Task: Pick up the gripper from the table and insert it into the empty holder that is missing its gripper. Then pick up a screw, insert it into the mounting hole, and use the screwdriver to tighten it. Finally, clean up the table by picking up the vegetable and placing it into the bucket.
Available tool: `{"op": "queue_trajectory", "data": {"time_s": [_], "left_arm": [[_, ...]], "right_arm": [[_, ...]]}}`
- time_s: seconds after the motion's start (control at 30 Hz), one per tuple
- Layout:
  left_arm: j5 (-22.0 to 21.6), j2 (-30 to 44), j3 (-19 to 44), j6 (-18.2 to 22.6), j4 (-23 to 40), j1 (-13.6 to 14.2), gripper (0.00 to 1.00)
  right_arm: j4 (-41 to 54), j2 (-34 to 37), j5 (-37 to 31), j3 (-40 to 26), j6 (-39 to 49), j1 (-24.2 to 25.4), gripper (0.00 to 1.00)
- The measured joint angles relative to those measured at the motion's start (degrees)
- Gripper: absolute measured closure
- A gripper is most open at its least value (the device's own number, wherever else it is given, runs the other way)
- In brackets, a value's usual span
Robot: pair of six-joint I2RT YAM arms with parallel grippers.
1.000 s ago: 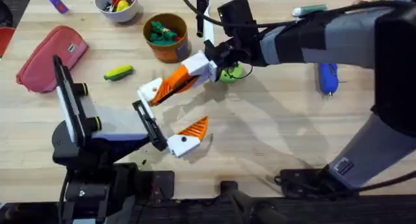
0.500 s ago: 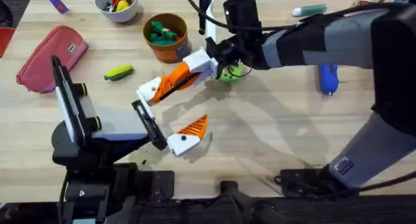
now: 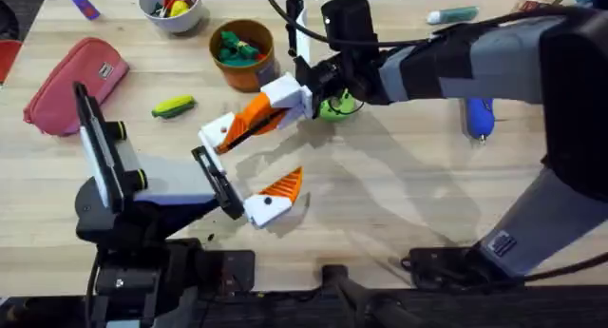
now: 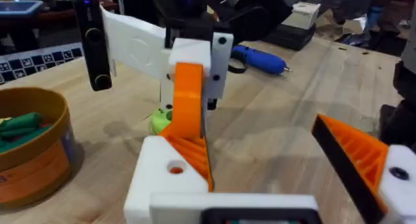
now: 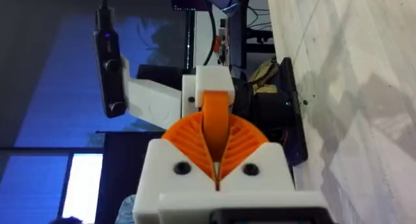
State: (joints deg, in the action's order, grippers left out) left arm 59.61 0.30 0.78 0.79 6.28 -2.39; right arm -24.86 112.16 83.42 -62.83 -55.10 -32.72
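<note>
Item 1, step in hand: seating the orange finger [image 4: 188,97] in the white holder [image 3: 217,130].
- The right gripper [image 3: 275,102] is clamped on the finger's upper end. The finger slants down, and its lower end meets the top of the holder, beside the small round mounting hole.
- The holder is one side of the left gripper [image 3: 249,159], which stands spread wide. Its other side already carries a matching orange finger.
- I cannot tell whether the finger is fully home.
- To do this well, I judge the finger should be pushed along the line of the holder's slot, without twisting. The left arm should stay steady and the mounting hole uncovered. The right gripper should let go only once the finger sits flush.

Item 2, surroundings, listed outward from the holder:
- Corn cob [image 3: 173,106]: near, lying loose on the table, not yet cleared.
- Green disc [image 3: 334,107]: close behind the right gripper, on the side away from the holder.
- Bucket [image 3: 242,52]: just beyond the holder, with dark green toy vegetables inside.
- Red pouch [image 3: 71,81]: farther off, past the corn.
- White bowl [image 3: 171,7]: beyond the bucket, at the table's far edge.
- Blue screwdriver [image 3: 478,114]: well apart, on the near side of the right forearm.
- Marker [image 3: 451,16]: farthest from the holder.

Item 3, obstructions: the right forearm passes over the far end of the screwdriver. The green disc lies close along its withdrawal path. I can make out no screw.
</note>
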Motion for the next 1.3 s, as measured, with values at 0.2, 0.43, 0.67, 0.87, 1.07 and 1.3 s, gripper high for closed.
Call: {"op": "queue_trajectory", "data": {"time_s": [0.2, 0.43, 0.67, 0.87, 1.07, 1.3], "left_arm": [[-0.2, 0.0, 0.0, -0.4, 0.0, -0.1, 0.015], [-0.6, 0.0, 0.0, -0.7, -0.1, -0.1, 0.015], [-0.7, 0.0, 0.0, -1.3, 0.0, -0.1, 0.014], [-0.6, 0.0, 0.0, -1.3, 0.0, -0.1, 0.013], [-0.6, 0.0, 0.0, -1.7, 0.0, -0.1, 0.013], [-0.6, 0.0, 0.0, -1.7, 0.0, -0.1, 0.015]], "right_arm": [[0.0, 0.0, -0.6, 0.0, -0.3, -0.1, 0.993], [-0.6, 0.0, -1.2, 0.0, -1.1, -0.2, 0.993], [-5.8, 0.0, -1.8, 1.8, -3.5, -0.2, 0.993], [-15.8, 0.0, -3.0, 4.8, -9.0, -0.3, 0.993], [-16.4, 0.0, -3.3, 5.0, -11.5, -0.3, 0.993], [-16.3, -0.3, -3.6, 5.2, -12.7, -0.3, 0.993]]}}
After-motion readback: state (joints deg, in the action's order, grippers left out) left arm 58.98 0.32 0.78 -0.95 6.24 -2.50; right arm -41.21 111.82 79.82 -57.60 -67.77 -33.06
